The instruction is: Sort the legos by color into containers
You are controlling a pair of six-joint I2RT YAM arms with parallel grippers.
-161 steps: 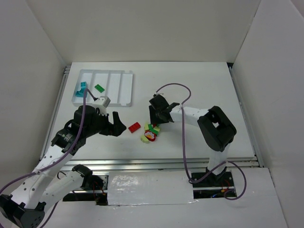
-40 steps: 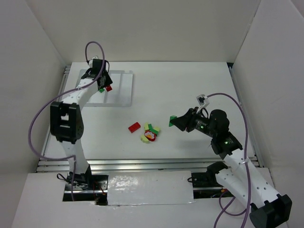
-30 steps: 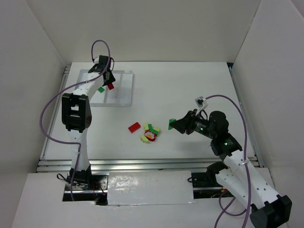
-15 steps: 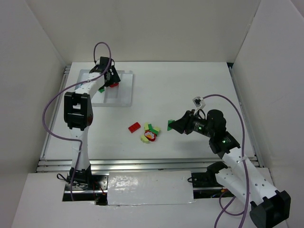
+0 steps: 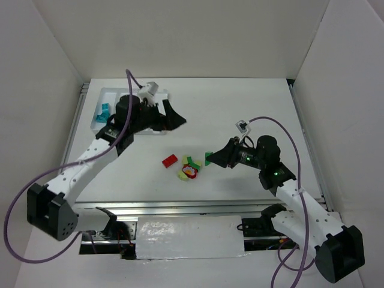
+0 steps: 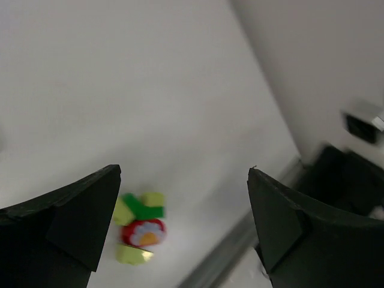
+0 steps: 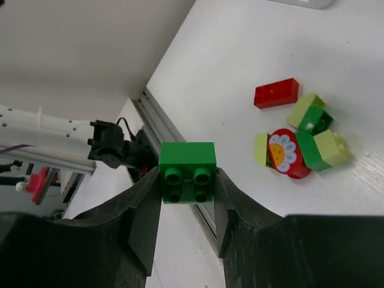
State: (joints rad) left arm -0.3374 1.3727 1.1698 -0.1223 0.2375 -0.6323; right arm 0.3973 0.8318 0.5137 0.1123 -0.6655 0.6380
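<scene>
Right wrist view — right fingers (image 7: 146, 207) clamped on green lego (image 7: 188, 171), studs toward lens; white tray (image 5: 110, 93) well apart, across the loose pile (image 5: 189, 168), nearer the left fingers (image 6: 84, 207) — spread wide, empty

Top view: the black-and-white left arm (image 5: 129, 114) covers most of the shallow white plastic tray (image 5: 94, 122). Only the tray's left end and parts of its right end show, and the contents of the other compartments cannot be told.

Left wrist view: blurred. The small cluster of yellow-green, green and red bricks (image 6: 139, 228) is smeared, with stud detail unreadable. The dark fingers (image 6: 72, 210) run off the lower edge.

Right wrist view: a grey-white corner (image 7: 300, 3) is cut by the top edge and cannot be identified.
</scene>
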